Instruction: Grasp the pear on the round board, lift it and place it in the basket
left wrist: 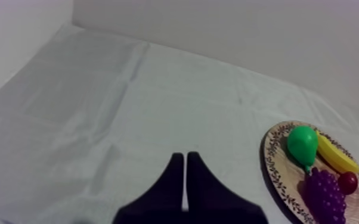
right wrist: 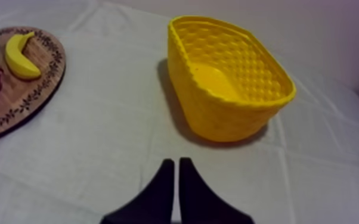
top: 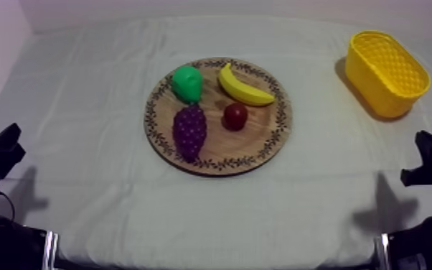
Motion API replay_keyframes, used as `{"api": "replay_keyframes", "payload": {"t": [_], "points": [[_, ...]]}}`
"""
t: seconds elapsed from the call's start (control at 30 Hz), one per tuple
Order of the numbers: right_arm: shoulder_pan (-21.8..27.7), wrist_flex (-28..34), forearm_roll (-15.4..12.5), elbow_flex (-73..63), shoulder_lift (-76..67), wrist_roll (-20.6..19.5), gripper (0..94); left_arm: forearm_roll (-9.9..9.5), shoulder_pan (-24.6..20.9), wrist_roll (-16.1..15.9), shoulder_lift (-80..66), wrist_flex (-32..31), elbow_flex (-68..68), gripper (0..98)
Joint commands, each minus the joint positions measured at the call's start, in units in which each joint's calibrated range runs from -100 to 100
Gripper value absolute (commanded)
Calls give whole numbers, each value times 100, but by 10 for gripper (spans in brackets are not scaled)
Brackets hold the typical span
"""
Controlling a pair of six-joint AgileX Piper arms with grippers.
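Well, the left jaws and the right jaws were both pressed together, holding nothing, well above the tabletop (top: 82, 143). The pear (top: 187, 83) lay well away from them on the wooden board (top: 255, 140), beside the banana (top: 244, 87). The yellow basket (top: 374, 86) stood nearer the right jaws.

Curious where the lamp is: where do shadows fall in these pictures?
Top view: the yellow basket throws a dark shadow on the cloth on its side toward the wooden board; softer shadows lie near the lower corners. Right wrist view: the same shadow hugs the basket's base. The light probably comes from the basket's side.
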Motion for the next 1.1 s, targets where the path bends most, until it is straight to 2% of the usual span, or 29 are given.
{"api": "replay_keyframes", "payload": {"t": [0.0,0.13,0.4,0.83,1.07], "points": [[20,52,-66,-132,63,-123,5,2,-1,2,0,-1,5,1],[50,240,-213,-854,640,-298,5,2,-1,2,0,-1,5,1],[22,863,-506,-3176,2372,-456,5,2,-1,2,0,-1,5,1],[-89,2020,-1082,-6793,5123,-550,5,2,-1,2,0,-1,5,1],[-353,2490,-1148,-8019,6463,-769,5,2,-1,2,0,-1,5,1]]}}
